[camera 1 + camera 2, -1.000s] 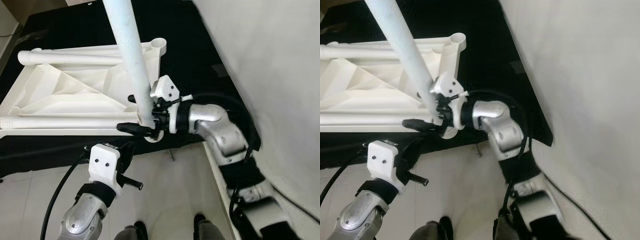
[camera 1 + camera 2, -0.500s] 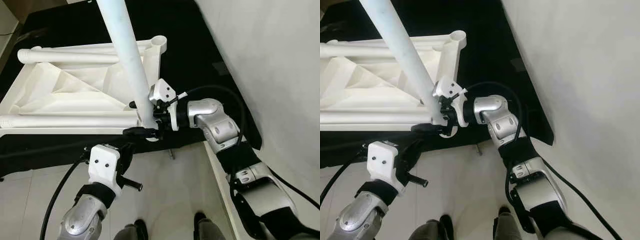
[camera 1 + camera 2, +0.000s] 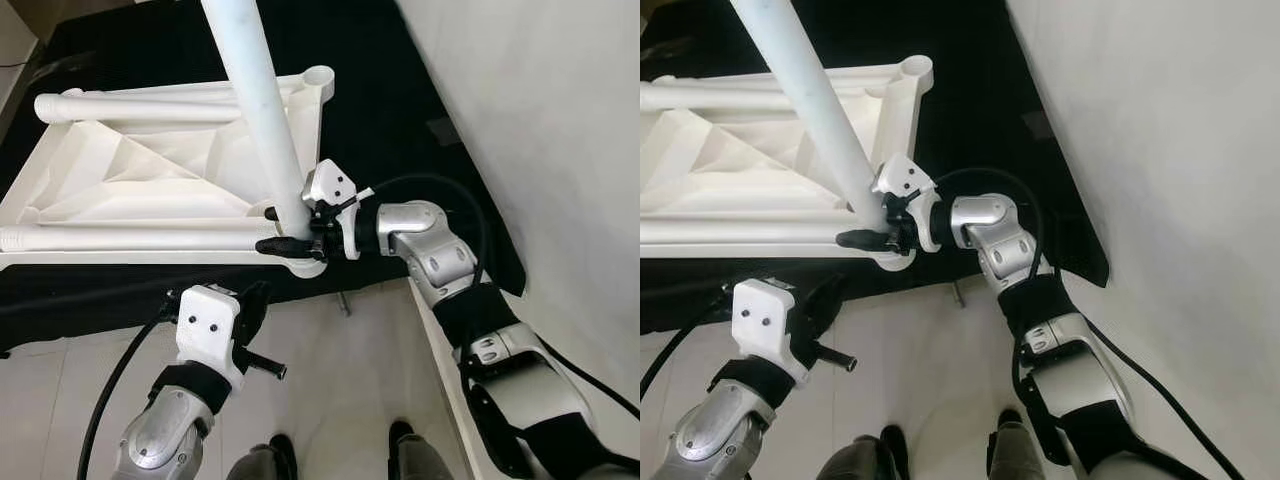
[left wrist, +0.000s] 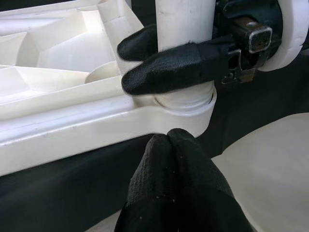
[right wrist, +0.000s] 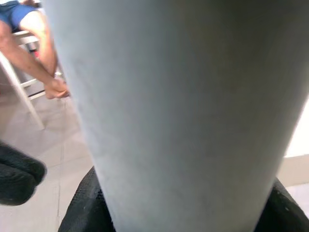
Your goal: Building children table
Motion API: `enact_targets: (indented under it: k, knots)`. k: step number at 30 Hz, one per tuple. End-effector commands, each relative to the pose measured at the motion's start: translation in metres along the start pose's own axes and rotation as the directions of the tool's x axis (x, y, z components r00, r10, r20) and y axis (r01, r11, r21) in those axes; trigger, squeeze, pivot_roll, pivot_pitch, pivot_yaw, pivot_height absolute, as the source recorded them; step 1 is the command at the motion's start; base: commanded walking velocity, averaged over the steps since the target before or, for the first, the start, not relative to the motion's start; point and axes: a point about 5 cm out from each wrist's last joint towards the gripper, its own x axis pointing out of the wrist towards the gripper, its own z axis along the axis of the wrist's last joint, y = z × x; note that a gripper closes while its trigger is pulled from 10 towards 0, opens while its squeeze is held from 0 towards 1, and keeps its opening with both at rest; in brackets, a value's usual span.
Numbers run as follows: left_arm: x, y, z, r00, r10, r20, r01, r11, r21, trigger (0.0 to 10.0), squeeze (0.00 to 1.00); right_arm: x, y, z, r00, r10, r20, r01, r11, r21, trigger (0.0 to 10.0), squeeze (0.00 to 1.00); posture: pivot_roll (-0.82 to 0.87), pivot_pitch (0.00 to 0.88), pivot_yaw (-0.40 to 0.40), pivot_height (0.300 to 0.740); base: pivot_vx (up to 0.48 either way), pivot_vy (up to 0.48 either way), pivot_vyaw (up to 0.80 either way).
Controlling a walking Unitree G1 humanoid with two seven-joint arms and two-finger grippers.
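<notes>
— What has changed in the past second?

— Little beyond the right forearm, which has drawn in closer to the table edge. The right gripper remains clamped on the white leg just above the corner socket.

— Why hold it so low?

— A judgement: gripping near the foot steadies the leg as it seats in the socket, while the upturned tabletop, underside up on the black cloth, stays flat beneath it.

— And the left arm?

— The left gripper hovers just below that same corner, fingertips pressed together and holding nothing. It looks placed to brace the frame if it shifts.

— Are other legs fitted?

— Two more white legs lie along the frame's far and near edges; whether they are attached or merely resting cannot be told.

— What else stays unclear?

— The leg's top runs out of view. How far it sits in the socket is hidden by the black fingers. In the right wrist view the leg blocks nearly everything; a person's bare legs show beside it.
</notes>
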Motion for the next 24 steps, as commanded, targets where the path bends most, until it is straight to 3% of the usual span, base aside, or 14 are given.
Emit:
enact_targets:
  k: [1, 3, 4, 5, 6, 7, 8, 10, 12, 14, 18, 19, 23, 24]
  knots:
    - [-0.003, 0.004, -0.007, 0.999, 0.009, -0.044, -0.008, 1.0, 0.004, 10.0, 0.0, -0.006, -0.005, -0.006, 0.994, -0.103, 0.028, 0.1, 0.99, 0.095, 0.0, 0.0, 0.04, 0.352, 0.111, 0.74, 0.0, 0.0, 0.0]
    - [-0.003, 0.004, -0.008, 0.999, 0.01, -0.044, -0.01, 1.0, 0.004, 10.0, 0.0, -0.009, -0.005, -0.008, 0.985, -0.17, 0.021, 0.167, 0.979, 0.114, 0.0, 0.0, 0.04, 0.349, 0.107, 0.74, 0.0, 0.0, 0.0]
    - [-0.003, 0.005, -0.008, 0.999, 0.011, -0.044, -0.011, 1.0, 0.005, 10.0, 0.0, -0.011, -0.004, -0.013, 0.946, -0.324, -0.003, 0.321, 0.937, 0.137, 0.0, 0.0, 0.04, 0.346, 0.103, 0.74, 0.0, 0.0, 0.0]
    - [-0.003, 0.005, -0.008, 0.999, 0.011, -0.045, -0.011, 1.0, 0.006, 10.0, 0.0, -0.015, -0.004, -0.021, 0.836, -0.543, -0.075, 0.547, 0.816, 0.19, 0.0, 0.0, 0.04, 0.346, 0.103, 0.74, 0.0, 0.0, 0.0]
    - [-0.003, 0.005, -0.008, 0.999, 0.011, -0.045, -0.01, 1.0, 0.006, 10.0, 0.0, -0.021, -0.003, -0.028, 0.727, -0.672, -0.142, 0.685, 0.697, 0.212, 0.0, 0.0, 0.04, 0.346, 0.103, 0.74, 0.0, 0.0, 0.0]
    - [-0.002, 0.006, -0.008, 0.999, 0.012, -0.043, -0.012, 1.0, 0.006, 10.0, 0.0, -0.015, 0.022, -0.034, 0.688, -0.704, -0.177, 0.725, 0.654, 0.215, 0.0, 0.0, 0.03, 0.342, 0.103, 0.74, 0.0, 0.0, 0.0]
    - [-0.002, 0.006, -0.008, 0.999, 0.012, -0.043, -0.012, 1.0, 0.006, 10.0, 0.0, -0.015, 0.022, -0.034, 0.688, -0.704, -0.177, 0.725, 0.654, 0.215, 0.0, 0.0, 0.03, 0.342, 0.103, 0.74, 0.0, 0.0, 0.0]
    - [-0.002, 0.006, -0.008, 0.999, 0.014, -0.041, -0.014, 1.0, 0.006, 10.0, 0.0, -0.002, 0.055, -0.035, 0.694, -0.697, -0.181, 0.718, 0.652, 0.244, 0.0, 0.0, 0.03, 0.342, 0.111, 0.74, 0.0, 0.0, 0.0]
    - [-0.002, 0.006, -0.008, 0.999, 0.015, -0.041, -0.014, 1.0, 0.007, 10.0, 0.0, 0.004, 0.063, -0.034, 0.7, -0.692, -0.179, 0.712, 0.653, 0.259, 0.0, 0.0, 0.03, 0.342, 0.111, 0.74, 0.0, 0.0, 0.0]
    - [-0.001, 0.005, -0.008, 0.999, 0.015, -0.041, -0.015, 1.0, 0.008, 10.0, 0.0, 0.009, 0.062, -0.033, 0.702, -0.69, -0.175, 0.709, 0.655, 0.261, 0.0, 0.0, 0.03, 0.334, 0.109, 0.74, 0.0, 0.0, 0.0]
    - [-0.001, 0.005, -0.009, 0.999, 0.015, -0.042, -0.014, 1.0, 0.007, 10.0, 0.0, 0.023, 0.059, -0.025, 0.751, -0.645, -0.14, 0.656, 0.708, 0.263, 0.0, 0.0, 0.03, 0.327, 0.101, 0.74, 0.0, 0.0, 0.0]
    - [-0.001, 0.004, -0.009, 0.999, 0.015, -0.042, -0.015, 1.0, 0.006, 10.0, 0.0, 0.028, 0.059, -0.021, 0.792, -0.6, -0.112, 0.605, 0.75, 0.267, 10.0, 0.0, 0.03, 0.329, 0.096, 0.74, 0.0, 0.0, 0.0]
    - [-0.001, 0.004, -0.009, 0.999, 0.019, -0.04, -0.019, 1.0, 0.004, 10.0, 0.0, 0.033, 0.062, -0.013, 0.854, -0.517, -0.054, 0.51, 0.813, 0.279, 10.0, 0.0, 0.03, 0.327, 0.093, 0.74, 0.0, 0.0, 0.0]
    - [-0.001, 0.004, -0.009, 0.999, 0.021, -0.039, -0.021, 1.0, 0.003, 10.0, 0.0, 0.035, 0.065, -0.005, 0.897, -0.443, 0.001, 0.422, 0.855, 0.3, 10.0, 1.0, 0.03, 0.328, 0.092, 0.74, 0.0, 0.0, 0.0]
